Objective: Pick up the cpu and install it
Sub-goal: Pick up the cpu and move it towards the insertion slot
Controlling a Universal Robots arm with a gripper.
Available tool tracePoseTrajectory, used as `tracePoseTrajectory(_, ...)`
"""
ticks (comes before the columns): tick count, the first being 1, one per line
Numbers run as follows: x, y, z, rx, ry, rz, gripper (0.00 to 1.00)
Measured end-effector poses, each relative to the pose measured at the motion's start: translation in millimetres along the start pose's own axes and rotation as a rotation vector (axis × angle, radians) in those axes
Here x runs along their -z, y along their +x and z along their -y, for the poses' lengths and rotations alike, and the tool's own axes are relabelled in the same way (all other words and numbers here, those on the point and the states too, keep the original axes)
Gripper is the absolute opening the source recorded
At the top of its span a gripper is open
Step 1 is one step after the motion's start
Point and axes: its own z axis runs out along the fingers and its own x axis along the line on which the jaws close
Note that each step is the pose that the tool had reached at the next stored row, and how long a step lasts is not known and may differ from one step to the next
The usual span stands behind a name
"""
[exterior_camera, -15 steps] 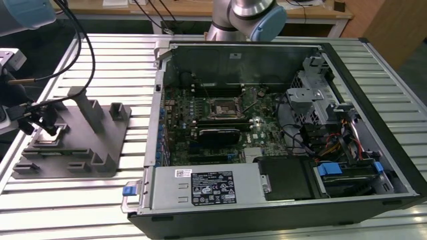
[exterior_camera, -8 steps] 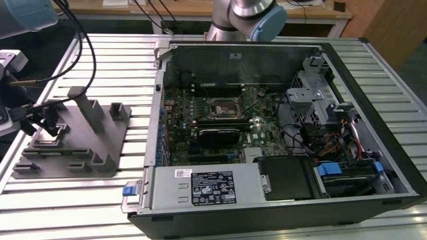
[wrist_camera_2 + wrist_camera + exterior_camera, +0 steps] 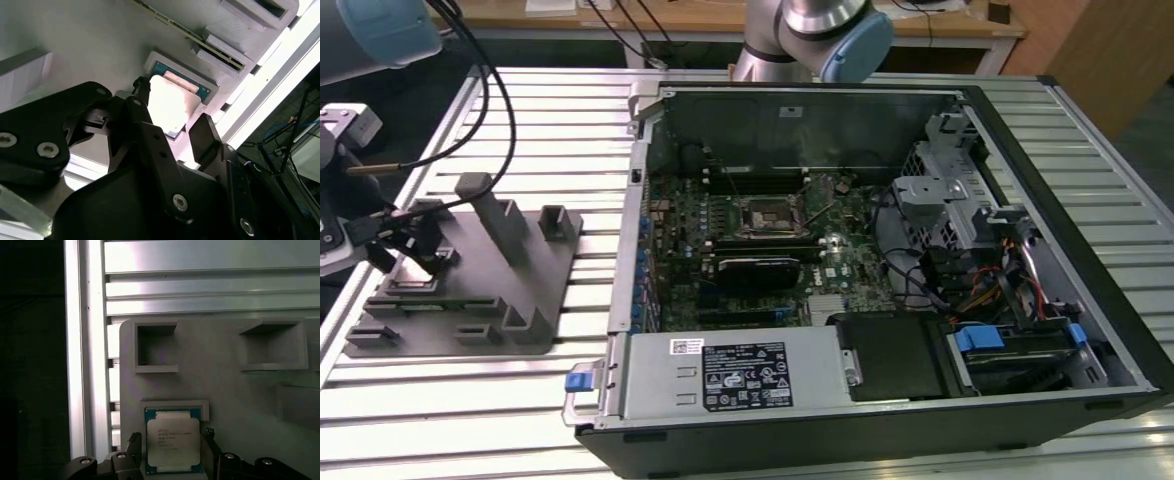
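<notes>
- The tool (image 3: 170, 435) is hovering over the grey holder (image 3: 225, 390). Its fingers are standing open just wider than the cpu (image 3: 173, 441), flanking it and seemingly gripping nothing.
- The cpu is lying flat in the holder's recess, not yet lifted.
- Beyond the holder, the open computer (image 3: 1041, 150) is sitting on the counter (image 3: 547, 110); pickup and installing are both remaining.

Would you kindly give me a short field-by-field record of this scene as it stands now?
cpu: seated flat in a recess of the grey holder
gripper: down over the cpu, open
fingers: one on each side of the cpu, with narrow gaps showing in the first wrist view
socket: on the board inside the open case, far from the gripper
holder position: on the slatted table, at the exterior view's left of the case
</notes>
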Motion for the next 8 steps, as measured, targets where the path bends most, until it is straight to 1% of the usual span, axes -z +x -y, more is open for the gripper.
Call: tracePoseTrajectory(8, -4.2, -0.2, -1.1, 0.0, 0.0, -0.0001, 0.59)
